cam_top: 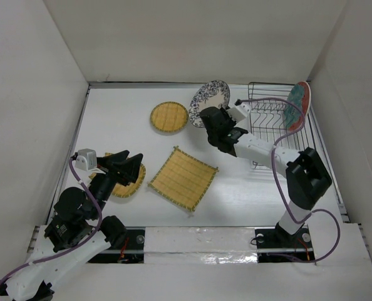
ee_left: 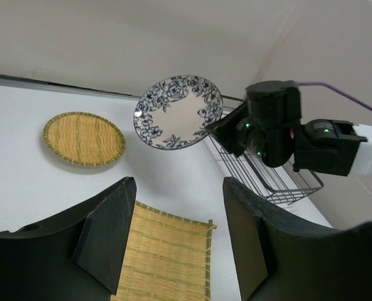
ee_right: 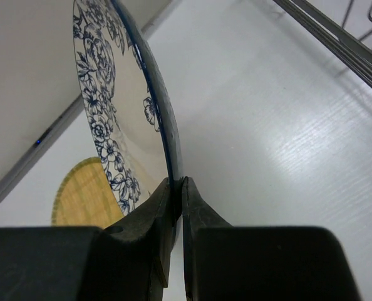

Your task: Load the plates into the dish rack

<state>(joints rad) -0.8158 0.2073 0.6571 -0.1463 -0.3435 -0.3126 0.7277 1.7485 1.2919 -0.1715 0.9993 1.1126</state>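
Nearest, to the near left of the mat (cam_top: 183, 178), the left gripper (cam_top: 136, 167) hangs above a round bamboo disc (cam_top: 131, 187). Its jaws stand wide with nothing between them. It does not touch the disc.

The square woven mat lies flat in the middle of the white bench (cam_top: 123, 106). It is turned like a diamond, one corner toward the arms and one away.

Beyond the mat's far right corner, the right gripper (cam_top: 206, 115) is closed narrow on the lower rim of the floral plate (cam_top: 211, 99). The right wrist view shows both fingers (ee_right: 163, 200) pinching the thin edge. The plate is held up off the bench, on edge and tilted, with its patterned face turned toward the left arm.

A second disc (cam_top: 169, 116) lies flat beyond the mat's far left side, just left of the raised plate.

The black wire rack (cam_top: 275, 125) sits to the far right of the mat, close beside the right gripper. A teal plate (cam_top: 297, 104) stands on edge at its far right corner.
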